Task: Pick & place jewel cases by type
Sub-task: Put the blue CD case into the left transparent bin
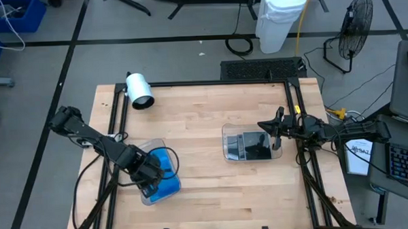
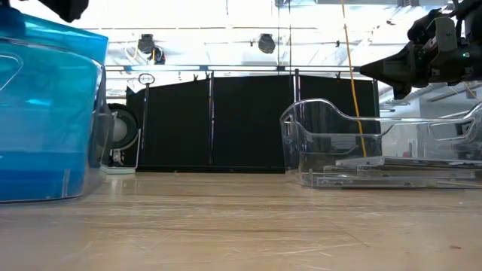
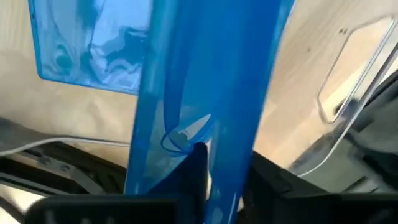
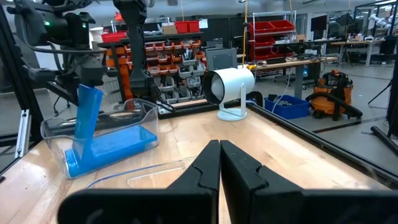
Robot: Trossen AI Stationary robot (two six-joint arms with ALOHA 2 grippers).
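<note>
My left gripper [image 1: 154, 174] hangs over a clear tray [image 1: 145, 145] at the table's near left, shut on a bright blue jewel case [image 4: 87, 121] that stands steeply on edge inside the tray. Another blue jewel case [image 3: 93, 43] lies flat on the tray's floor. On the right, a second clear tray [image 1: 228, 137] holds dark translucent jewel cases [image 1: 254, 147] lying flat. My right gripper [image 4: 219, 163] waits shut and level above the right part of that tray, touching nothing. My left gripper pinches the blue jewel case by its upper edge [image 3: 199, 134] between its two fingers, one finger [image 3: 198, 167] showing dark against the blue plastic. The fingers come from above, pointing steeply down. The case hangs nearly upright, slightly tilted, its lower edge [image 4: 78, 158] down on the tray's floor.
A white cylindrical device on a foot [image 1: 139, 89] stands at the table's far left. Black frame rails run along the left, far and right sides of the table. Bare wood lies between the two trays [image 1: 199, 162].
</note>
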